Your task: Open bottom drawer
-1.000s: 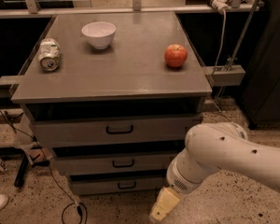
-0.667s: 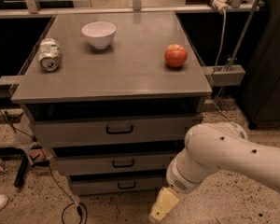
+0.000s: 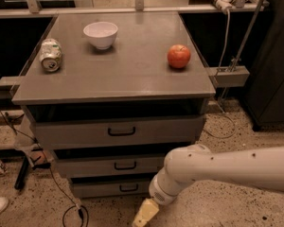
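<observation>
The bottom drawer (image 3: 109, 187) is the lowest and narrowest of three grey fronts, shut, with a small black bar handle (image 3: 128, 187) at its centre. My white arm (image 3: 227, 169) reaches in from the right, low in front of the cabinet. My gripper (image 3: 144, 214) hangs at the frame's lower edge, just below and right of the bottom drawer's handle, apart from it. Its white body and yellowish tip show.
The middle drawer (image 3: 111, 165) and the top drawer (image 3: 118, 131) sit above, shut. On the cabinet top (image 3: 118, 74) lie a crushed can (image 3: 50, 55), a white bowl (image 3: 101, 34) and a red apple (image 3: 179, 56). Cables (image 3: 68, 207) trail on the floor at left.
</observation>
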Robot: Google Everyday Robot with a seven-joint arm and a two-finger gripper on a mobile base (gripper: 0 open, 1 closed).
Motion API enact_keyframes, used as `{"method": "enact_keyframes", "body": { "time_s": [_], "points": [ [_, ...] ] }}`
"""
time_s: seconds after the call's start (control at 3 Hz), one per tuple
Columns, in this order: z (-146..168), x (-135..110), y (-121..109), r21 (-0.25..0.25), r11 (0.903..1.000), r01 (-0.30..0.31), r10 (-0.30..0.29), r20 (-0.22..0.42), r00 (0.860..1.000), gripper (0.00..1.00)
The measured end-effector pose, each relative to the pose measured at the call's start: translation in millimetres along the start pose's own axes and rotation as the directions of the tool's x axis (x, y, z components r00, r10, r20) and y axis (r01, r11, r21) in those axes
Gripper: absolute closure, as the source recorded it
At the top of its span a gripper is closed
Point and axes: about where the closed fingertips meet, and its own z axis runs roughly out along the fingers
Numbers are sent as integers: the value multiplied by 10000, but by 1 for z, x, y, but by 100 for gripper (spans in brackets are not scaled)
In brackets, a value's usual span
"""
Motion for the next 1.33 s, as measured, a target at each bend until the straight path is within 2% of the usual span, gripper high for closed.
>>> {"method": "enact_keyframes", "body": {
  "time_s": [0.33,0.67,1.0,1.33],
  "points": [
    [56,3,-14,-423,9979,-495,503,176,9986,0],
    [57,3,-14,-424,9979,-496,504,178,9986,0],
    [86,7,-32,-473,9961,-742,769,581,9953,0],
    [121,11,-71,-168,9940,-1078,1090,1108,9878,0]
  ]
}}
